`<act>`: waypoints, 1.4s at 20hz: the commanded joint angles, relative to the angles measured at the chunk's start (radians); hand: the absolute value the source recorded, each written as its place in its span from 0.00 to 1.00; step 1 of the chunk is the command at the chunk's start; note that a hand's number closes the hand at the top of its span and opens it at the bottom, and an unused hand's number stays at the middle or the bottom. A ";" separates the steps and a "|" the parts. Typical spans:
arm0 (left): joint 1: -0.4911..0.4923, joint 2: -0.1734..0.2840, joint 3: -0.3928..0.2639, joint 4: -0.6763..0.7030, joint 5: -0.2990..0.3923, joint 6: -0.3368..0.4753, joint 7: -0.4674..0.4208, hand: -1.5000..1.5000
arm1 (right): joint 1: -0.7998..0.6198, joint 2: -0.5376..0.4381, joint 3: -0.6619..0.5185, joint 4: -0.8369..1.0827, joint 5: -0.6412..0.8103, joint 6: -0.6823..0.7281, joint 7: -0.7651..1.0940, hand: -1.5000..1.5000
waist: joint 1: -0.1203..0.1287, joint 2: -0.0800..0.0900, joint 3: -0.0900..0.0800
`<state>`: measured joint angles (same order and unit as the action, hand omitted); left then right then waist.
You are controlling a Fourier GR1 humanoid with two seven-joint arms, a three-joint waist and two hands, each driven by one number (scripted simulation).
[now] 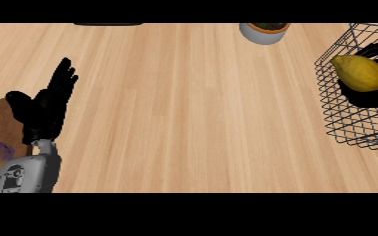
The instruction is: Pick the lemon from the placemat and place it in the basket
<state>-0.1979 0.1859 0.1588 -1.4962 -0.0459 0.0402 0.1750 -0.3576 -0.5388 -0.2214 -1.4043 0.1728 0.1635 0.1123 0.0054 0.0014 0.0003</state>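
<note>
At the far left we see our left hand [44, 105] coming up from the lower edge on its grey forearm [29, 172]. Its fingers [63, 80] are straight and point up the view, the thumb [18, 105] standing apart to the left, and they hold nothing. Beneath the hand, a brown placemat [6, 130] shows at the left edge, with a small purple thing [4, 151] peeking in just below it; we cannot tell what that is.

Moving right, the wooden desk [184, 105] stretches wide and light. At its far edge lies a dark flat thing [107, 24], mostly cut off, and further right a grey pot [263, 32] holding something green and brown.

At the right edge stands the black wire basket [339, 125], partly out of view. The lemon [358, 71] is over it, in the upper part, with our black [362, 97] right hand just under it. The lemon is well apart from our left fingers, across the whole width of the desk. We cannot tell the state of our right hand's fingers.
</note>
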 commanded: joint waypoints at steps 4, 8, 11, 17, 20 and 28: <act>-0.004 0.016 0.028 0.036 0.021 -0.023 -0.019 0.50 | -0.045 -0.002 -0.047 0.196 -0.003 0.047 -0.145 1.00 | -0.001 0.000 0.000; 0.029 -0.013 -0.008 0.004 -0.014 0.003 -0.048 0.50 | -0.013 -0.217 0.091 0.019 0.373 -0.133 -0.334 1.00 | 0.021 0.006 0.001; -0.015 0.001 -0.004 0.006 -0.008 -0.002 -0.005 0.50 | -0.048 -0.201 0.132 0.074 0.480 -0.249 -0.398 1.00 | 0.019 0.006 0.001; 0.077 -0.013 -0.020 -0.071 -0.001 -0.019 -0.001 0.50 | -0.161 -0.134 0.124 0.313 0.559 -0.352 -0.500 1.00 | 0.011 0.001 0.000; -0.071 0.029 0.044 0.069 0.012 -0.007 0.008 0.50 | -0.177 -0.132 0.121 0.323 0.580 -0.313 -0.486 1.00 | -0.001 0.000 0.000; 0.002 -0.021 -0.014 0.026 -0.031 0.015 -0.034 0.50 | -0.251 -0.136 0.209 0.451 0.719 -0.202 -0.386 1.00 | 0.002 0.000 -0.001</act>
<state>-0.2046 0.1883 0.1684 -1.4764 -0.0476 0.0325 0.1567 -0.5882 -0.6828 -0.0550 -0.9813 0.8356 -0.0950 -0.3191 0.0119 -0.0009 -0.0048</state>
